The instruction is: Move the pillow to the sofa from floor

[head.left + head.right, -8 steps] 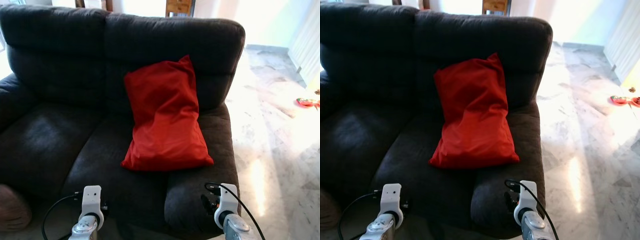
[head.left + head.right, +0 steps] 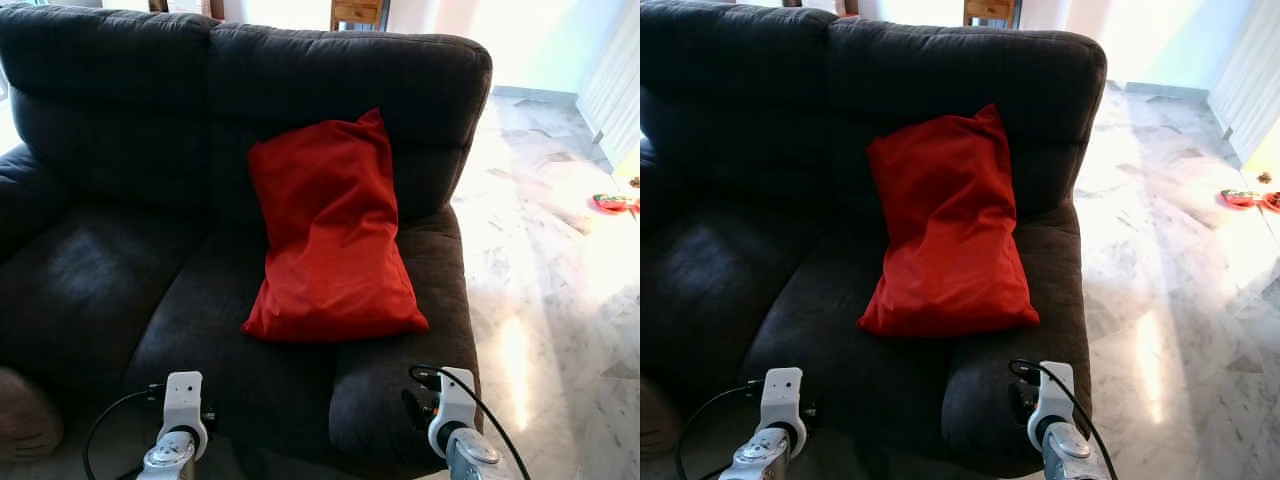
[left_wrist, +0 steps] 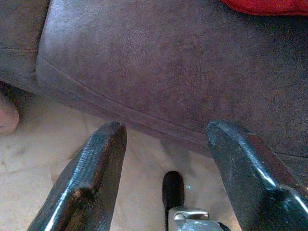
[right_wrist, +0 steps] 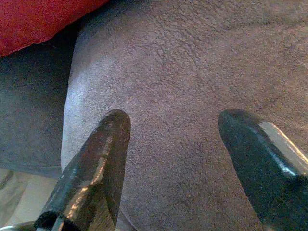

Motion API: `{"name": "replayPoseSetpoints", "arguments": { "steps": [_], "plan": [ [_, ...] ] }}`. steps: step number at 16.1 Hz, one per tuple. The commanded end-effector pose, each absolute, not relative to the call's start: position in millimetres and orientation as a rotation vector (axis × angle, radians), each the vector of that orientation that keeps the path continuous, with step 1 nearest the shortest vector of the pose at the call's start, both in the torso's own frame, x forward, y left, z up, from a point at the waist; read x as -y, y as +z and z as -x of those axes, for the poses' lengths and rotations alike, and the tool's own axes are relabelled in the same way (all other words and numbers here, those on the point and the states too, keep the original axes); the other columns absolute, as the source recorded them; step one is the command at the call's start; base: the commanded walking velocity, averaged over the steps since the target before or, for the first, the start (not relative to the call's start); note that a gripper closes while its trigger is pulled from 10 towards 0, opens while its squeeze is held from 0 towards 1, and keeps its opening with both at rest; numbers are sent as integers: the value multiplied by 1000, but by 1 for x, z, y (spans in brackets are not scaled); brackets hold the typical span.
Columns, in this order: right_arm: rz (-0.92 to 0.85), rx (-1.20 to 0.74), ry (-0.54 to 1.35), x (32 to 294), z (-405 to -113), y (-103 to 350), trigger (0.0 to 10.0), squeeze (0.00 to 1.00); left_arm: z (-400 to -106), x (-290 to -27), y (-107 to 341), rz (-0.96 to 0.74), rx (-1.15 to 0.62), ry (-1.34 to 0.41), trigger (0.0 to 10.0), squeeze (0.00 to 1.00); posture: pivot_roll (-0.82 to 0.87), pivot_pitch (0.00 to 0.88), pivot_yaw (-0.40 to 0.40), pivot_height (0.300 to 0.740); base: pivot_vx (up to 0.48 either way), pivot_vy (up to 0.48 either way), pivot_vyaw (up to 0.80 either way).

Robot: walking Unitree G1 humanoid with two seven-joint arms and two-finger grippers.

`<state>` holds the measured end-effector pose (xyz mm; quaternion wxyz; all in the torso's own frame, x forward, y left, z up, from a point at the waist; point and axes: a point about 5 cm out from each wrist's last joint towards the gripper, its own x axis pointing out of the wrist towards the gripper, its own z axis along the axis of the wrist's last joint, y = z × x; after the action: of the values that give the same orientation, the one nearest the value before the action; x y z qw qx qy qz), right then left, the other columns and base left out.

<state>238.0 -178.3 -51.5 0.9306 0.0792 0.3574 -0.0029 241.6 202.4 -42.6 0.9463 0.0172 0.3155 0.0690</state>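
Note:
A red pillow [image 2: 330, 230] stands tilted on the right seat of the dark grey sofa [image 2: 110, 280], leaning on the backrest. Its lower edge shows as a red strip in the left wrist view [image 3: 264, 6] and as a red corner in the right wrist view [image 4: 38, 19]. My left gripper [image 3: 166, 137] is open and empty, hanging low over the floor in front of the seat's front edge. Over the sofa's right front corner, my right gripper [image 4: 173, 127] is open with nothing between its fingers. Both wrists [image 2: 182, 400] [image 2: 450, 400] sit well below the pillow.
Pale marble floor [image 2: 550, 300] stretches to the right of the sofa, with a small red object [image 2: 612, 204] lying on it far off. A brown rounded thing [image 2: 25, 420] sits on the floor at the sofa's front left. Wooden furniture [image 2: 357, 13] stands behind the backrest.

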Motion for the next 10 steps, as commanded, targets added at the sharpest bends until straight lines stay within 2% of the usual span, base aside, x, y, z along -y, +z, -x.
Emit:
{"name": "replayPoseSetpoints", "arguments": {
  "steps": [1, 10],
  "plan": [
    [-158, -733, -6, 178, -237, -52, 10000, 0, -242, -202, -43, -48, -645, 125, 10000, 0, 124, 105, -54, 740, 0, 0, 0],
    [-162, -738, -5, 178, -236, -53, 10000, 0, -239, -199, -45, -35, -658, 116, 10000, 0, 124, 100, -53, 740, 0, 0, 0]
  ]
}}
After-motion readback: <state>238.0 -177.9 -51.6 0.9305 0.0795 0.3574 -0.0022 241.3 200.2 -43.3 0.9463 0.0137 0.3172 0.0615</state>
